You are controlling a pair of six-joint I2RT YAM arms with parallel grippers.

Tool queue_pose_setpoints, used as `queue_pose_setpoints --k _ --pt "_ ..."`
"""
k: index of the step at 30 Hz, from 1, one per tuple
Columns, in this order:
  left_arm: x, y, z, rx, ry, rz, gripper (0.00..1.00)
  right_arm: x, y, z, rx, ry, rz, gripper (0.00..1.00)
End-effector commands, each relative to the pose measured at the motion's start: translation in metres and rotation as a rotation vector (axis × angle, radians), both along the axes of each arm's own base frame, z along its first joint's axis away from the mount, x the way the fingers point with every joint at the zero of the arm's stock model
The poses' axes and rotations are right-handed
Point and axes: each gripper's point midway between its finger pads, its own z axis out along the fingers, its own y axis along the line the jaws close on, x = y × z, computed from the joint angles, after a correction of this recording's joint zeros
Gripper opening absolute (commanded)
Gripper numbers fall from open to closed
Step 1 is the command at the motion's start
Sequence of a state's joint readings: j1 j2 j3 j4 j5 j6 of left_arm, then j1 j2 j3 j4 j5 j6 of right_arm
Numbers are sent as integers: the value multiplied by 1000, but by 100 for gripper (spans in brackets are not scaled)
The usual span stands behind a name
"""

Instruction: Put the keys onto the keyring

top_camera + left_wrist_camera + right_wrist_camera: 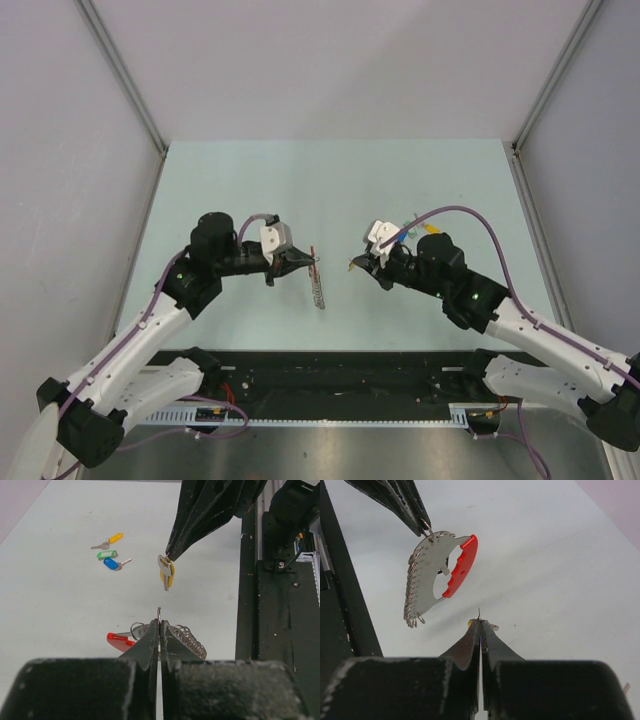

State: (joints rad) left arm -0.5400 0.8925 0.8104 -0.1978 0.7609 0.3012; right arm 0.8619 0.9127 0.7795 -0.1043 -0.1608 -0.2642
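From where I stand, both arms are up off the pale green table (300,190), tips facing each other, near but apart. The left gripper (300,262) has its jaws pressed together on a small wire loop at the top of the keyring (425,562). The keyring is a silvery metal crescent with a red plastic edge and a fringe of grey chain links, and it hangs below the tips, clear of the table. At 3 o'clock from it, the right gripper (357,264) pinches the top of a yellow-headed key (167,574), jaws shut on it, with the silver blade dangling down. Three loose keys (111,555), with yellow, green and blue plastic heads, lie on the table at about 2 o'clock from the right gripper.

I'd say this is the threading step: both parts are held and this key is not yet joined to the ring. The next move calls for closing the gap along the 3-to-9 o'clock line. The key's hole then has to line up with an opening on the keyring. Both pieces hang loose and could swing, so a slow, steady approach seems wise.
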Motion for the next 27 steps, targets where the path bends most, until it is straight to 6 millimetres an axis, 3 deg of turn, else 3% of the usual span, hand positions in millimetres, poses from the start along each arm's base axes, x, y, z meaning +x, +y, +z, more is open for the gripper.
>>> queue_pose_setpoints --k 1,8,15,27 --pt "-9 -7 29 -51 -72 -87 0 -8 9 13 25 -22 68 0" --pt "-7 -8 25 -52 -47 -84 0 -6 22 23 32 -118 144 0" --pt "-3 -5 22 -32 -67 -59 0 7 29 51 75 -232 203 0" --pt "-4 -4 16 -6 -75 -71 0 -10 25 42 13 -225 281 0"
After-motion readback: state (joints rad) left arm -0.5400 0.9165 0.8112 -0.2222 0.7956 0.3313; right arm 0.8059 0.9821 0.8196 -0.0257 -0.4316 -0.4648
